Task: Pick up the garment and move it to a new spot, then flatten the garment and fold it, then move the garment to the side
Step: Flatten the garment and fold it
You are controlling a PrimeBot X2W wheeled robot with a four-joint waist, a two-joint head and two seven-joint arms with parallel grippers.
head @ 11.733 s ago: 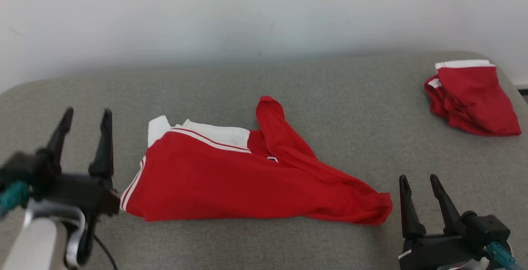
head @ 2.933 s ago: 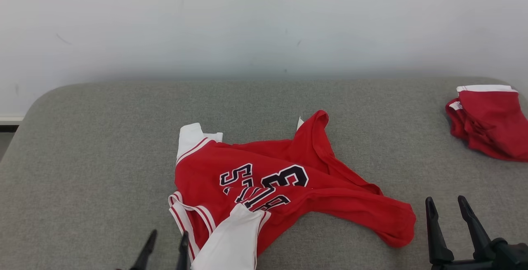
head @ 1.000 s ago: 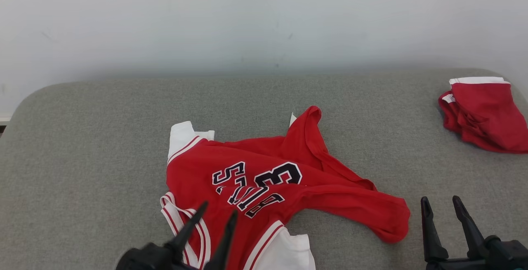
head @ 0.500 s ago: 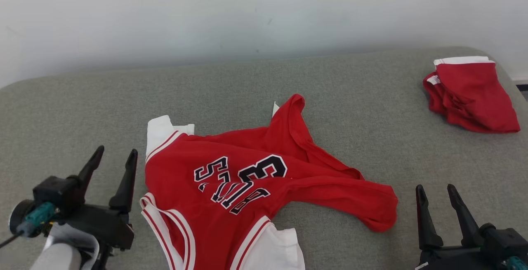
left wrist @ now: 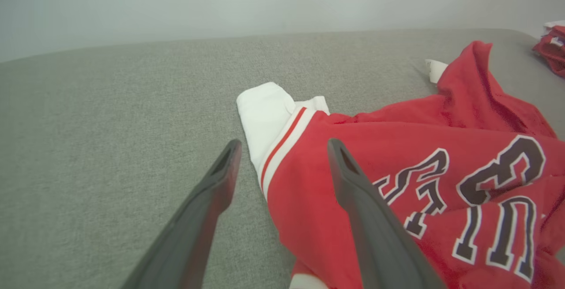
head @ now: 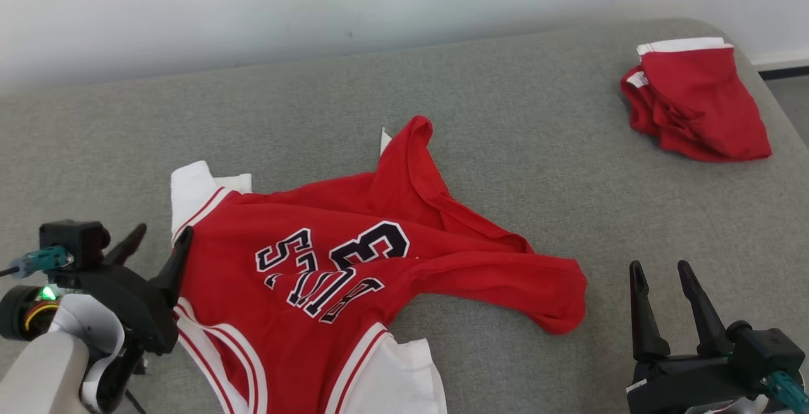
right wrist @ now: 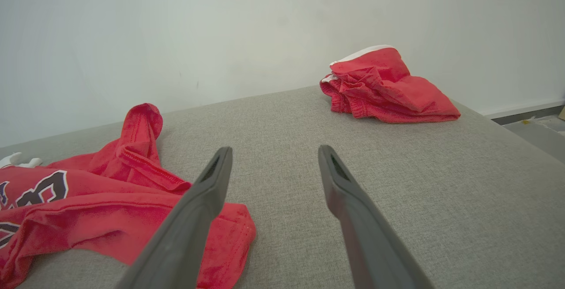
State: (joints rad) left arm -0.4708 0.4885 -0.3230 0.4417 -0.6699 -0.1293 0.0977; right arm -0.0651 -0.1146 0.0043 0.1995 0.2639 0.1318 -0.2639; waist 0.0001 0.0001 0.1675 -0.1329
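1. Grey padded surface [head: 505,117]: bears both cloth items.
2. Red jersey [head: 354,275]: crumpled, lettering up, front centre-left.
3. Red bundle [head: 695,98]: far right corner, well apart.
4. Left gripper [head: 163,234]: jaws spread, empty, at jersey's left edge.
5. Right gripper [head: 659,267]: jaws spread, empty, near jersey's right end.

I count two red garments: one jersey [head: 354,275] at centre, one crumpled bundle [head: 695,101] at 2 o'clock. I count one grey padded surface [head: 537,167]. I count two grippers: left gripper [head: 163,232] at 8 o'clock, right gripper [head: 659,267] at 4 o'clock.

Bright, even light; soft shadows, sharp focus, slight wide-angle bending.
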